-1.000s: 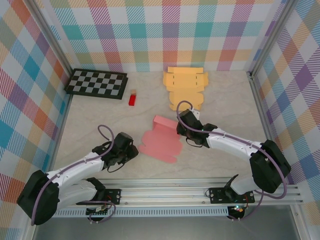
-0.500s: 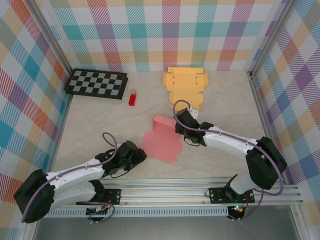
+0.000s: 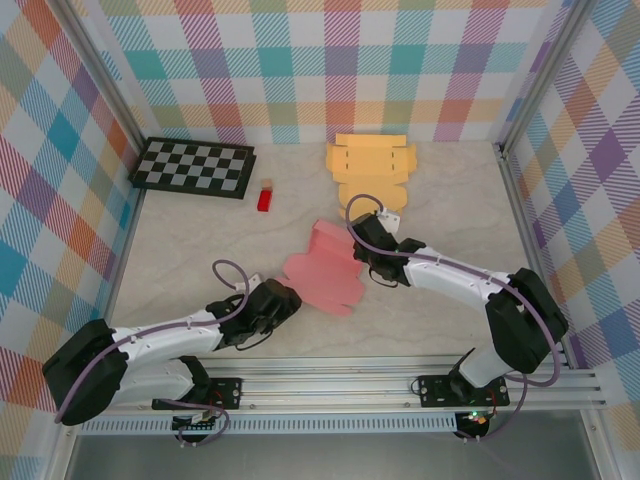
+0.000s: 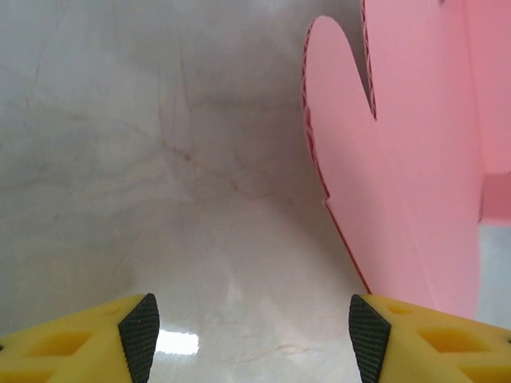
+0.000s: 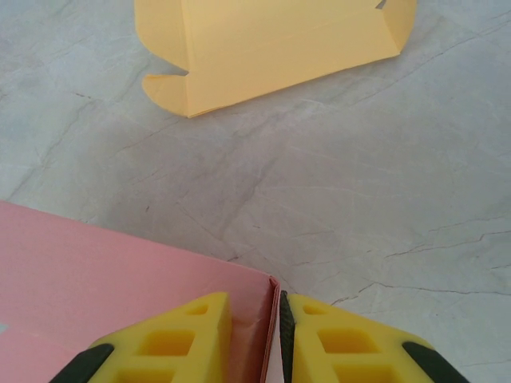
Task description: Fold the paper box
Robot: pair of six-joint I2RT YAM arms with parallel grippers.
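Right pincer [image 5: 279, 323] is clamped on the upright wall of the pink box [image 3: 322, 282], its yellow, black-tipped fingers pressed to either face of the thin corrugated card at a corner fold. Left pincer [image 4: 249, 335] stands wide open and empty, low over the table [image 3: 190, 250], with one finger just beside a rounded flap at the pink box's edge. The table top is pale, marble-veined and glossy. The pink box lies mid-table between the two pincers; it is mostly a flat die-cut sheet with rounded flaps, and one far wall is raised. Both arms reach low and forward, the left stretched toward the centre, the right bent in from the right side. A yellow box [image 3: 371, 166], a flat cut sheet, lies beyond the right pincer, apart from the pink one. A checkerboard [image 3: 195, 167] sits at the far left, with a small red block [image 3: 265, 196] just right of it.
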